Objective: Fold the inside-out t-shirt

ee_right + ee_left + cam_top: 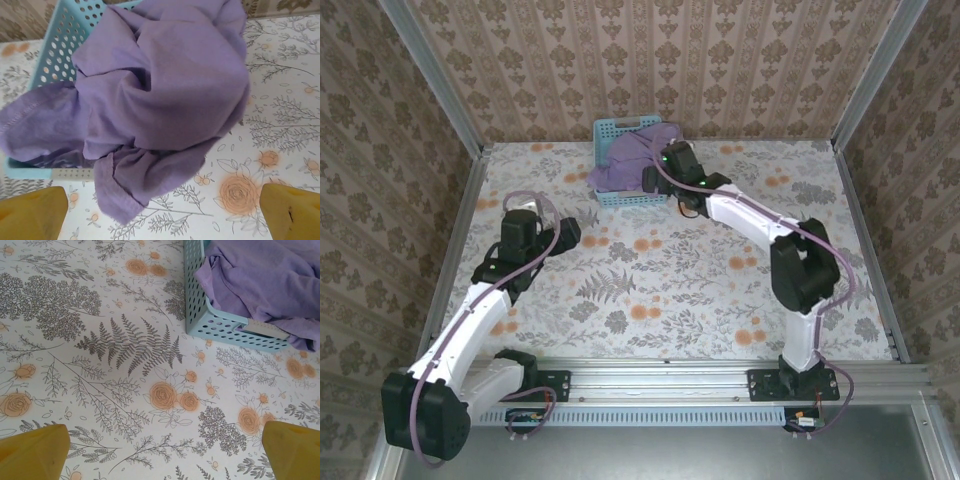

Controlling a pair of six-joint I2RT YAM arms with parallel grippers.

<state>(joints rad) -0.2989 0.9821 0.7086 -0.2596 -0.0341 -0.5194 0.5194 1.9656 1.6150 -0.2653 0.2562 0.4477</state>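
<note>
Spilling over basket (55, 45); t-shirt (160, 85) unfolded

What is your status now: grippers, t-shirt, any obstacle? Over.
Left gripper open, over the table beside the basket. Right gripper open, above the t-shirt, holding nothing. T-shirt bunched in basket, spilling over its rim. Basket rim may snag it.

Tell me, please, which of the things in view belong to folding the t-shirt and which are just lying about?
Belongs to the job:
- lavender t-shirt, bunched up, spilling over the light-blue lattice basket
- right gripper, open, close to it
- left gripper, open, over the floral table

Just lying about:
- light-blue lattice basket, merely holding the shirt
- floral table
</note>
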